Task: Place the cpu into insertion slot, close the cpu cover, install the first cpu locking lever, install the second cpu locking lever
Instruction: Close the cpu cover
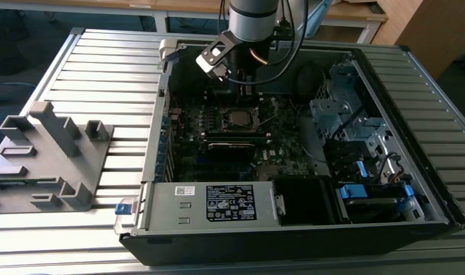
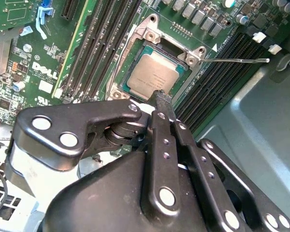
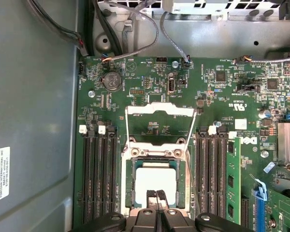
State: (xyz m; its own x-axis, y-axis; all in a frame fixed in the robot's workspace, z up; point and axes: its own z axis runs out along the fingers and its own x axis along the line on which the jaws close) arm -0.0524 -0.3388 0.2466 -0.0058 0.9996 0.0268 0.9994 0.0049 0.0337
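Exterior view: the arm comes down from the top edge into an open computer case (image 1: 435,166) that lies on a slatted metal table (image 1: 102,69). The gripper (image 1: 245,90) hangs over the motherboard just beyond the cpu (image 1: 238,118). A grey metal box with a white label (image 1: 209,203) sits along the near wall of the case. A grey moulded fixture (image 1: 53,154) rests on the table at the exterior view's left, well apart from the case.

In the first wrist view the cpu (image 3: 156,180) sits flat inside the insertion slot (image 3: 180,181), its pale metal top facing up. The gripper (image 3: 156,195) hovers just above the edge of the chip, with its two black fingertips (image 3: 151,195) pressed together and nothing between them. Whether the tips touch the chip is hard to say from this angle. The cpu cover (image 3: 160,110) appears swung up and open on the far side of the socket, and green board shows through its window. Rows of black memory slots (image 3: 99,179) flank the socket on both sides.

In the second wrist view the closed gripper (image 2: 162,97) points at the near edge of the cpu (image 2: 156,75). A thin wire locking lever (image 2: 237,60) sticks out sideways from the socket corner, unlatched.
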